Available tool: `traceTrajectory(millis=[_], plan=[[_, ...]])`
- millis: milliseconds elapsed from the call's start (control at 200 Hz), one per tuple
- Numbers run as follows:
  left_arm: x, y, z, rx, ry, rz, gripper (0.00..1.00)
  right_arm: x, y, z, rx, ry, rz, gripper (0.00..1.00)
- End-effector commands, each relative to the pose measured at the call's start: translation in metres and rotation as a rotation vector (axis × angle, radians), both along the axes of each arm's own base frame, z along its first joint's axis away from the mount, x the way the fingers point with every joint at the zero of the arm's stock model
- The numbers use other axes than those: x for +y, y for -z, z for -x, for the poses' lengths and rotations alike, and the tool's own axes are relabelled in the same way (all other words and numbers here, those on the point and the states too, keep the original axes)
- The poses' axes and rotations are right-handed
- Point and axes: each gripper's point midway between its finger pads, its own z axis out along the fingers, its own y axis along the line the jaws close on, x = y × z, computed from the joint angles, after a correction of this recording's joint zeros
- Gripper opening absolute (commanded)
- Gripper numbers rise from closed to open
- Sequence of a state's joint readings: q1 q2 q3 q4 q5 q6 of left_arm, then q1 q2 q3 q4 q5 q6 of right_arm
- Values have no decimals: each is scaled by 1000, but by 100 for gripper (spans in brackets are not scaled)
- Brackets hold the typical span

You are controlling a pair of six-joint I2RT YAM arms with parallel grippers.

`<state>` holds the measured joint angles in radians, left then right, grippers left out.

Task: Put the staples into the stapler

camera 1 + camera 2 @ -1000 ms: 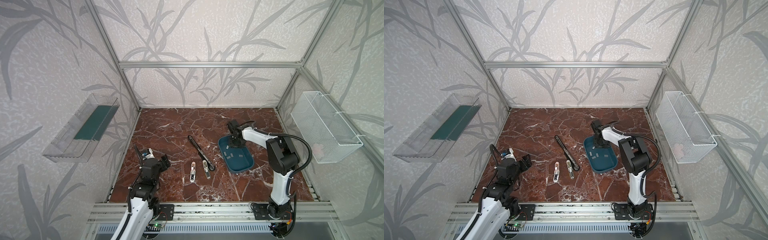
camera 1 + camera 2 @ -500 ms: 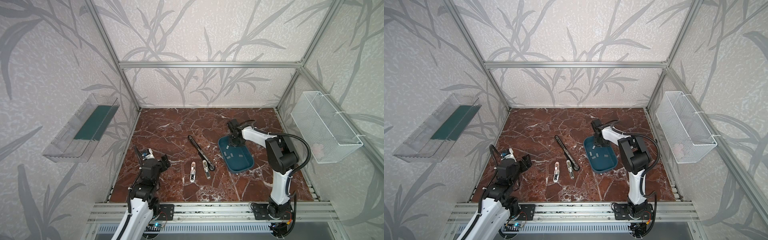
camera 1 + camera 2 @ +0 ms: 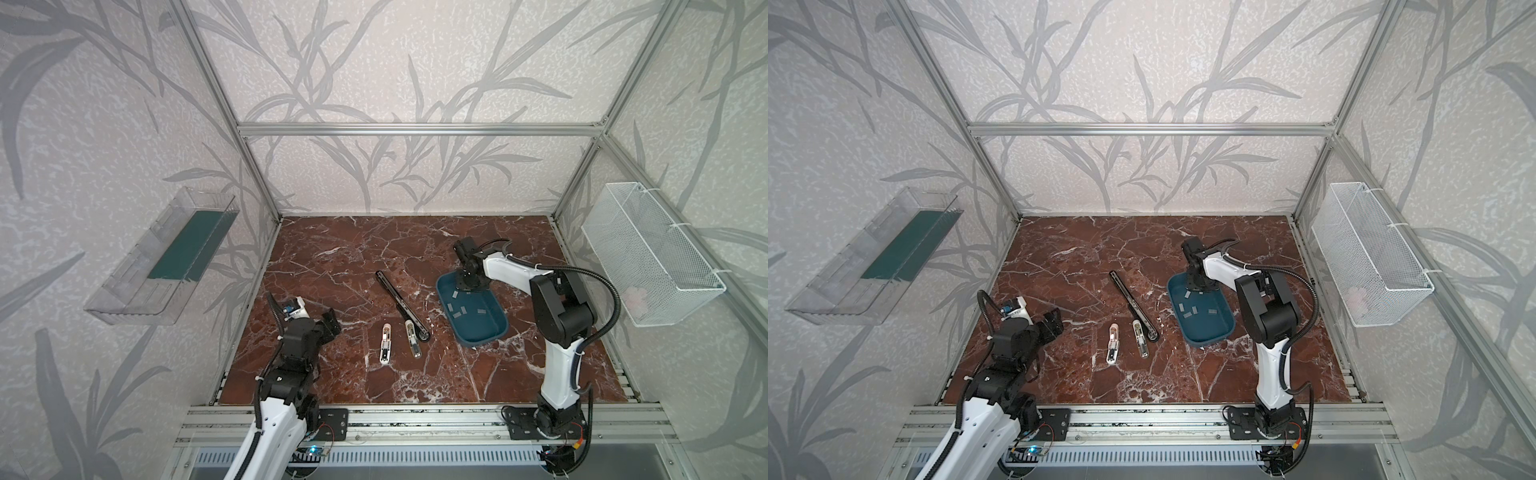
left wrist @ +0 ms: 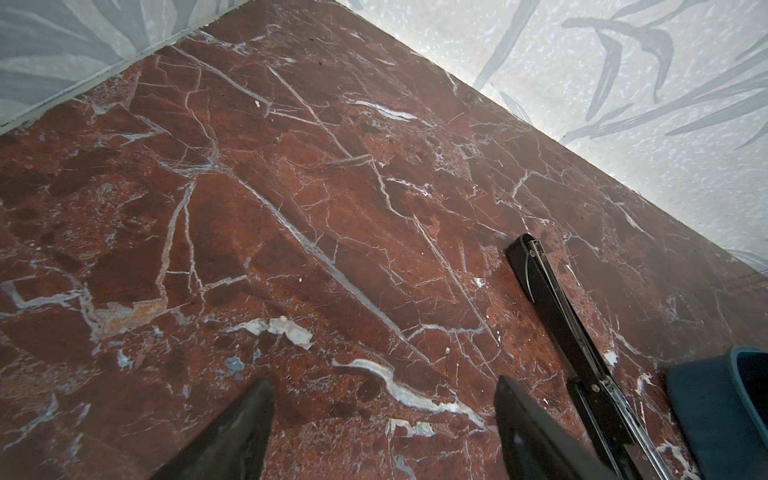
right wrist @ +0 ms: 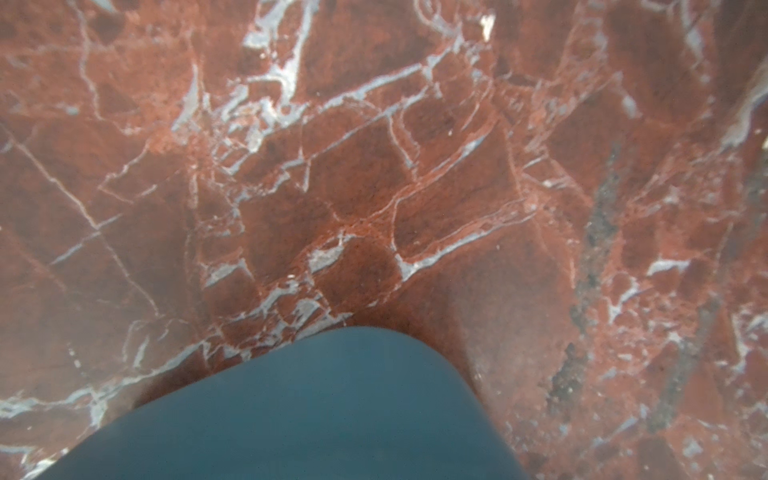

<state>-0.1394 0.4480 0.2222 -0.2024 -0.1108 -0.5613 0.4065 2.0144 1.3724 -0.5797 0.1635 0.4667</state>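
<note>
The red marble surface (image 3: 353, 257) fills the floor of the cell. On the right wall hangs a white wire basket (image 3: 648, 257), and on the left wall a clear bin (image 3: 162, 266) with a green liner.

The right arm (image 3: 557, 307) reaches out and bends down into the far end of a blue tray (image 3: 478, 338). Its jaws are pressed together low inside the tray, and whether a strip sits between them cannot be told. The right wrist view shows only the tray's blurred outer wall and marble.

The left arm (image 3: 299, 336) hangs near the left edge of the surface with its jaws spread wide, gripping nothing. In the left wrist view both fingers (image 4: 232, 436) stand apart over bare stone.

Between the arms a long black stapler (image 3: 401, 305) lies opened out flat, near the tray on its left. Beside its near end lie two small staplers, a white one (image 3: 385, 344) and a silver one (image 3: 412, 340), side by side and apart.

The staples (image 3: 459, 311), several small grey strips, lie scattered on the tray floor, well apart from all three staplers
</note>
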Motion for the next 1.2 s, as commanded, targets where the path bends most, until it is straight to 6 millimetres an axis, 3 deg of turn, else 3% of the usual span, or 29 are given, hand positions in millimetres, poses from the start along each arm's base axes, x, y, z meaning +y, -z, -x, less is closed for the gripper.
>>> traceTrajectory(millis=[0, 290, 420, 490, 540, 610, 740, 840, 955, 1080, 1195], plan=[[1, -1, 3, -21, -13, 24, 83, -10, 16, 28, 112, -20, 36, 15], [4, -8, 13, -76, -31, 52, 83, 4, -32, 42, 2, -74, 17, 14], [18, -12, 31, -40, -137, 89, 82, 14, -58, 55, -90, -119, 1, 13], [20, -15, 41, -28, -174, 144, 81, 22, -82, 66, -153, -150, -24, 13], [16, -16, 45, -30, -160, 179, 79, 28, -97, 76, -193, -185, -31, 13], [8, -13, 47, -38, -114, 204, 69, 37, -114, 90, -252, -225, -38, 13], [-18, -4, 41, -46, -26, 361, 65, 73, -138, 124, -347, -326, -114, 14], [-47, 10, 38, 26, 68, 508, 57, 101, -143, 149, -378, -393, -169, 14], [-72, 27, 41, 147, 180, 543, 56, 125, -138, 170, -382, -451, -211, 14], [-90, 47, 47, 284, 253, 490, 56, 142, -131, 186, -377, -488, -239, 14], [-106, 60, 46, 290, 289, 488, 54, 147, -124, 192, -367, -492, -257, 14]])
